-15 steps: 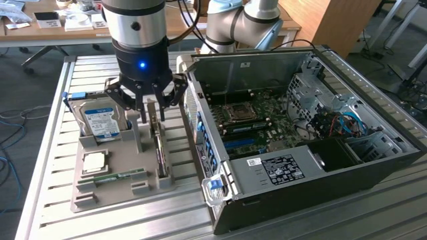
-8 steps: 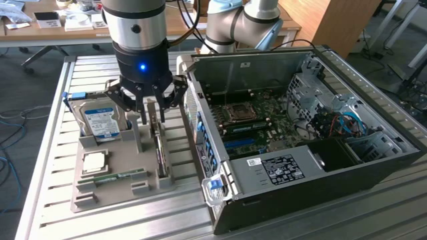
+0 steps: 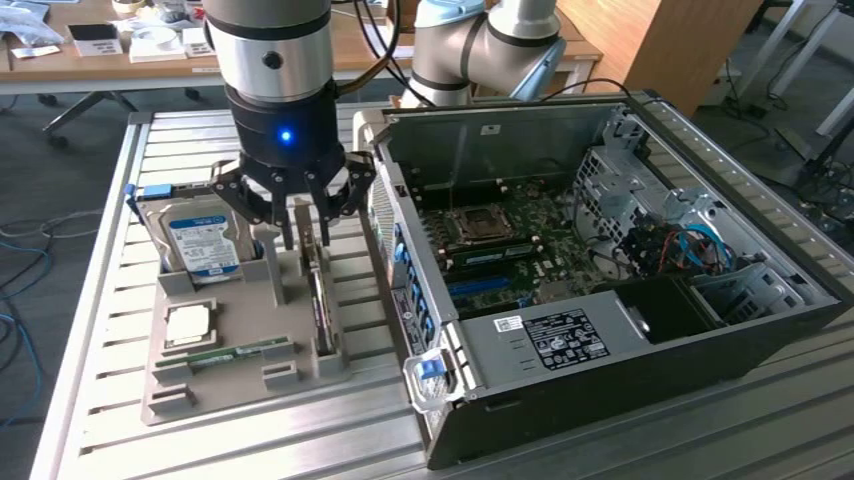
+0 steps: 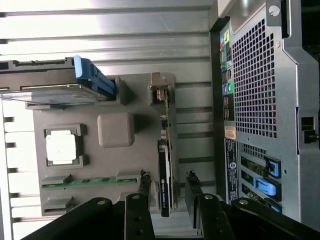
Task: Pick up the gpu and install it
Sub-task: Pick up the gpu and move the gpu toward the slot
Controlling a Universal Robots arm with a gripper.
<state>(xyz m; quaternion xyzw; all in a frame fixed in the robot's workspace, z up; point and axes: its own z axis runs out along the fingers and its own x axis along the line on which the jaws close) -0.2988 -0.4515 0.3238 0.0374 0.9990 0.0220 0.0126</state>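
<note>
Slatted table (image 3: 96, 340) with grey tray (image 3: 227, 393) and open computer case (image 3: 641, 400)

We see the arm (image 3: 274, 45) as stout silver-grey tubes with pale blue joint caps (image 3: 454, 12) and a black cable (image 3: 384, 50) looping beside it. The black gripper (image 3: 303, 240) carries one small blue light (image 3: 284, 135) (round, glowing). Its black linkages (image 4: 135, 210) show round pivot pins and ribbed finger pads (image 4: 144, 182).
</note>
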